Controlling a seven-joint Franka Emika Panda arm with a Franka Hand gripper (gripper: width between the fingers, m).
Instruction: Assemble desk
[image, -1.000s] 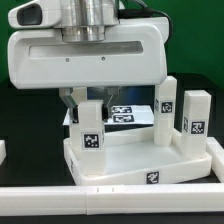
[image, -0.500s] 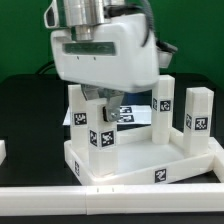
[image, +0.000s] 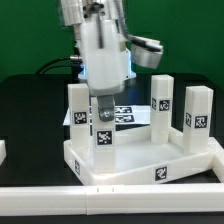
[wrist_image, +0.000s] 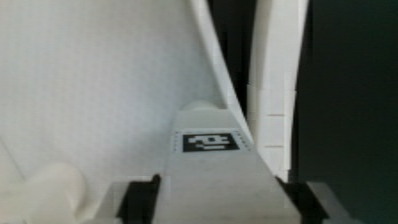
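The tool (image: 104, 112) pinches an upright leg (image: 103, 128) at its top. This grip keeps the leg vertical over its corner socket in the tabletop (image: 150, 160).

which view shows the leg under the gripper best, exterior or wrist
The exterior view. There the leg stands upright in the tabletop panel under the gripper, its tag facing the camera. The wrist view shows the leg close up with one tag between the dark fingertips; the leg's outline can be told, but looks tapered.
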